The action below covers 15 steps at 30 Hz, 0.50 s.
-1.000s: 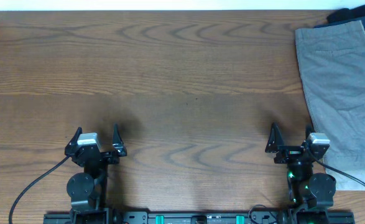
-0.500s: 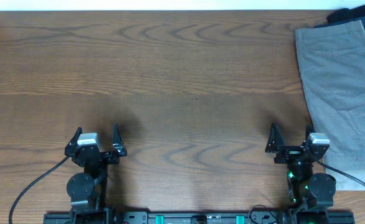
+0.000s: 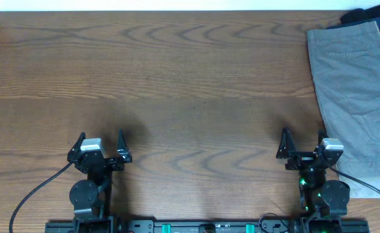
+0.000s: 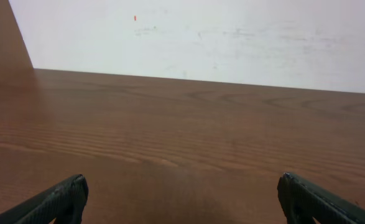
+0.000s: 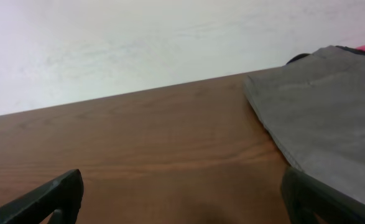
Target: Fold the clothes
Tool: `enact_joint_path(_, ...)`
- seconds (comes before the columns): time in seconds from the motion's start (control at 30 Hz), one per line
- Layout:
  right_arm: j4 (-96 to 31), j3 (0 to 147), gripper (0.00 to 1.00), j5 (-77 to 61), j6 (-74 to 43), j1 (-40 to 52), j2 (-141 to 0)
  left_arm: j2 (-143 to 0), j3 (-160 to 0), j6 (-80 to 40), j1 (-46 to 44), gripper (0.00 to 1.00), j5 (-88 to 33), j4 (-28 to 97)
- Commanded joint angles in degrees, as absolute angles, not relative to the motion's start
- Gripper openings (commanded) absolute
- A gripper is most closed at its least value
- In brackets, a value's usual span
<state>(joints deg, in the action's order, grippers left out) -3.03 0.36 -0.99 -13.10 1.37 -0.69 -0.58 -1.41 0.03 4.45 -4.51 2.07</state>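
Though faintly creased, flat grey shorts (image 3: 357, 97).

A wooden table (image 3: 190, 97) with brown, swirling grain spans the overhead view. A pair of grey shorts (image 3: 358, 97) lies flat along its right edge, running from the far right corner towards the near edge. A dark navy piece (image 3: 371, 14) sits in that far right corner, touching the shorts' far end.

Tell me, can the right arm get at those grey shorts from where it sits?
Probably yes. The grey shorts lie just ahead and to the side of the right gripper, which is open, with nothing between them.
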Motion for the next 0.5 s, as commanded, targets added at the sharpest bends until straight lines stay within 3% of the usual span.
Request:
enact_joint_path(0.0, -0.5, 0.3, 0.99, -1.0, -18.9, 1.5, -0.4, -0.2, -0.2, 0.4, 4.6, 0.98, -4.9, 3.6)
enact_joint_path(0.2, -2.2, 0.3, 0.99, -26.3, -46.2, 1.5, -0.4, -0.2, -0.2, 0.4, 4.6, 0.98, -4.9, 3.6)
enact_joint_path(0.47, 6.6, 0.3, 0.99, -34.7, -52.0, 1.5, -0.4, -0.2, -0.2, 0.4, 4.6, 0.98, -4.9, 3.6)
